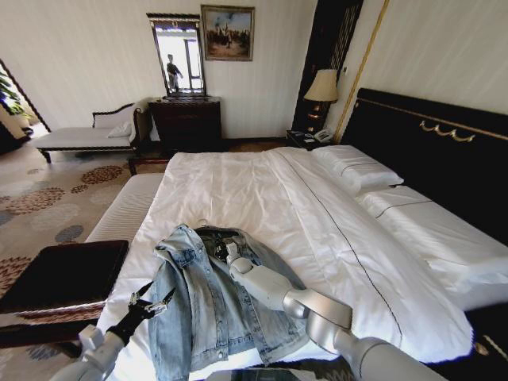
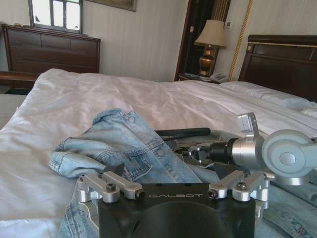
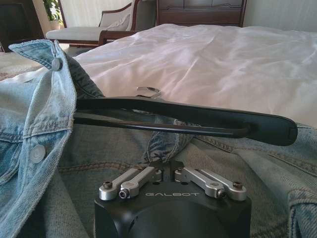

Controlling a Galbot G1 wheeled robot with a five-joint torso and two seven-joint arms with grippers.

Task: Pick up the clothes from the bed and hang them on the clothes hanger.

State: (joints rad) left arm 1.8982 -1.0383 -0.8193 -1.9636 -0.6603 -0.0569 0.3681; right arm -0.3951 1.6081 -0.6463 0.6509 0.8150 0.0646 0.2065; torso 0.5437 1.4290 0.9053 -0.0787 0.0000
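Note:
The clothes, a light-blue denim jacket (image 1: 210, 305), lie crumpled at the near foot of the bed (image 1: 262, 198). The black clothes hanger (image 3: 198, 115) lies inside the jacket's open collar, with its metal hook (image 3: 148, 92) resting on the sheet. My right gripper (image 1: 225, 251) reaches into the collar just short of the hanger bar. In the right wrist view the right gripper (image 3: 166, 171) is shut on a fold of denim. My left gripper (image 1: 151, 302) hovers open beside the jacket's left edge, holding nothing; its wrist view looks over the jacket's raised collar (image 2: 124, 136).
A dark flat-topped bench (image 1: 63, 274) stands by the bed's near left, with a pale padded bench (image 1: 119, 210) beyond it. White pillows (image 1: 357, 171) and the black headboard (image 1: 429, 143) lie to the right. A dresser (image 1: 186, 123), chaise (image 1: 79, 136) and lamp (image 1: 321, 86) line the far wall.

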